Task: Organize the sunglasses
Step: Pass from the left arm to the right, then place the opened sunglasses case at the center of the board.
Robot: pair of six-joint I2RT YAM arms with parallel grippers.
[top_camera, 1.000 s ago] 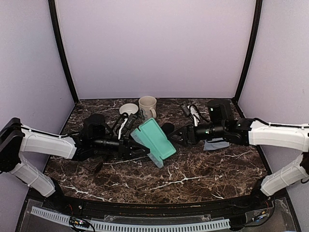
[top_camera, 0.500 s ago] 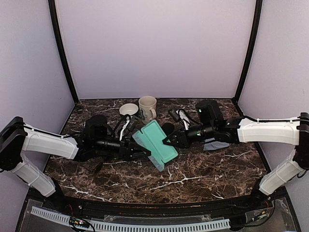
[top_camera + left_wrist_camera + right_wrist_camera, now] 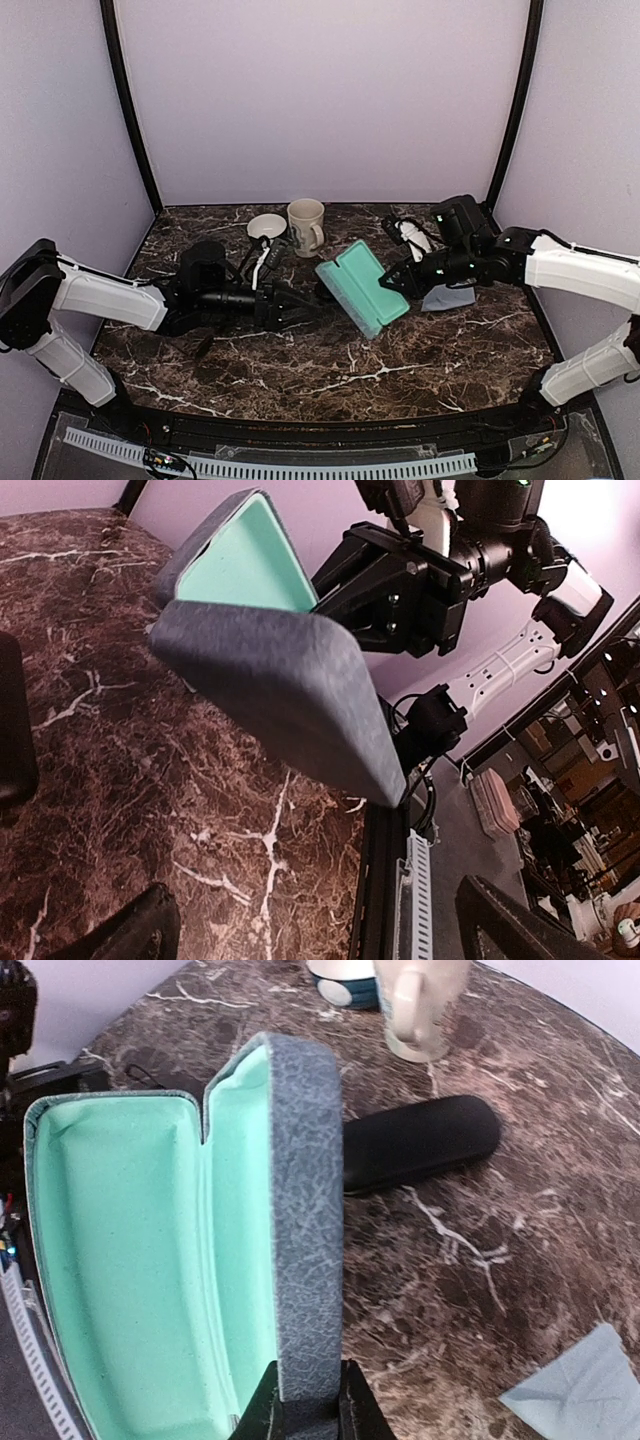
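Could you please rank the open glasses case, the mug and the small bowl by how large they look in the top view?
1. open glasses case, clearly largest.
2. mug.
3. small bowl, clearly smaller than the mug beside it, so that gap is wide.

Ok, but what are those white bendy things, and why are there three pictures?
They are two robot arms, bolted to a marble table. One picture looks down from above; the other two come from small cameras on the wrists. The right arm holds up an open glasses case, green inside, pinched in its jaws. The left arm has its jaws wide open, empty. On the table sit a mug, a small bowl, a black case and a grey cloth.
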